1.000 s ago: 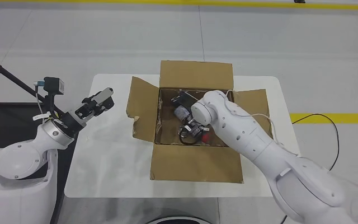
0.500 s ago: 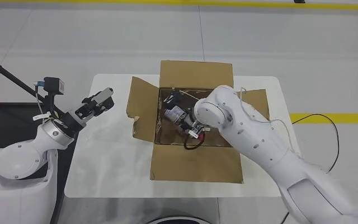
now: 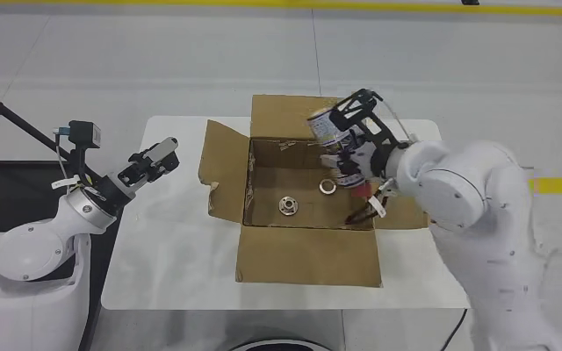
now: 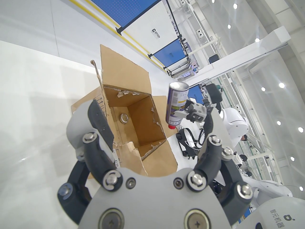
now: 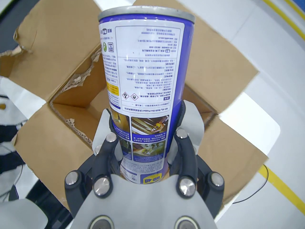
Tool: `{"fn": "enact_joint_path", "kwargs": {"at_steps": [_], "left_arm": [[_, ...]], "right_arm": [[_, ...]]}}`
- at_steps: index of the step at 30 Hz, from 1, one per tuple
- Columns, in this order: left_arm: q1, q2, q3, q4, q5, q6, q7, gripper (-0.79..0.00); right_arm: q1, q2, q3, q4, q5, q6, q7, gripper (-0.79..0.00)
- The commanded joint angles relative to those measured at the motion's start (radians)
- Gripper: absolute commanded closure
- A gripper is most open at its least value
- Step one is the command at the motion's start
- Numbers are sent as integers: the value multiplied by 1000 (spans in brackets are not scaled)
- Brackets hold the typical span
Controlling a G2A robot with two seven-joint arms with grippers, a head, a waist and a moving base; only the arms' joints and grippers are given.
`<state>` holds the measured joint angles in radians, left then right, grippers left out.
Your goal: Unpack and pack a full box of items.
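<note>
From above, the right gripper (image 3: 349, 158) is clamped on a blue spray can (image 3: 327, 130) held up over the right side of the open cardboard box (image 3: 307, 254), two metal rings (image 3: 287, 205) lie on the box floor, and the left gripper (image 3: 162, 158) hangs over the white table (image 3: 176, 254) left of the box. The left wrist view shows its fingers (image 4: 100, 122) wide apart and the can's red cap (image 4: 170, 126) pointing down. The right wrist view shows the can's label (image 5: 145, 72) close up, with that gripper's fingers (image 5: 194, 122) squeezing both sides.

Blocking the box (image 5: 47, 48)
Covering most of the box floor with the spray can (image 5: 145, 72), burying its cap end behind the right gripper (image 5: 146, 120); hiding the round metal pieces (image 3: 287, 205) on the box floor.
</note>
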<state>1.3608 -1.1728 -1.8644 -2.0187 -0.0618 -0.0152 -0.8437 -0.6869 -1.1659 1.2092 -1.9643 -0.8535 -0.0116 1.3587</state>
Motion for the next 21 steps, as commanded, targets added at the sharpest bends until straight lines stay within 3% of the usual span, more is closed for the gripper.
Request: {"fn": "enact_joint_path", "kwargs": {"at_steps": [1, 9, 15, 21], "left_arm": [[0, 0, 0, 0, 0, 0, 0, -785], [0, 0, 0, 0, 0, 0, 0, -785], [0, 0, 0, 0, 0, 0, 0, -785], [0, 0, 0, 0, 0, 0, 0, -785]], "right_arm": [[-35, 13, 110, -24, -13, 13, -2, 0], [-76, 47, 333, 57, -62, 10, 39, 0], [-34, 64, 367, 271, -108, -18, 79, 0], [-11, 73, 381, 433, -75, -56, 37, 0]]}}
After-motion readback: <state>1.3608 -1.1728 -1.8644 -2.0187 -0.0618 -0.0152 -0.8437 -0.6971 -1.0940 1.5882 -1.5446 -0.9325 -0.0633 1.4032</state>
